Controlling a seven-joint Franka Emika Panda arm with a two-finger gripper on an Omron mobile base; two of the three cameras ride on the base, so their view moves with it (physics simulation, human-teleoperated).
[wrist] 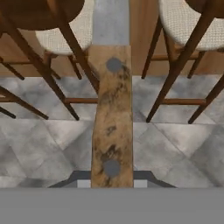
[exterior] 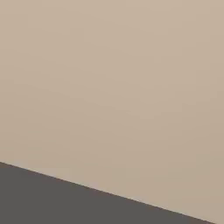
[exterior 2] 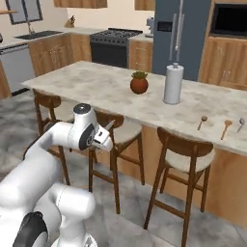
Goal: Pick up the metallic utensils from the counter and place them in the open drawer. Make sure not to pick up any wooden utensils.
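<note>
The gripper (wrist: 112, 181) is clamped on a knife (wrist: 112, 118) with a brown mottled handle and grey blade, held low over the grey tiled floor (wrist: 175, 148) in front of two wooden stools (wrist: 65, 30). On the marbled worktop (exterior 2: 96, 84), two wooden spoons (exterior 2: 202, 122) lie near the right end, with a silvery spoon (exterior 2: 240, 123) just beyond them.

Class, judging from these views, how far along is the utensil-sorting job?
Done: nothing I can confirm. In hand: the hand grips the knife over the floor between stools. Left: stow it, then fetch the metal spoon lying on the counter beside two wooden spoons.
</note>
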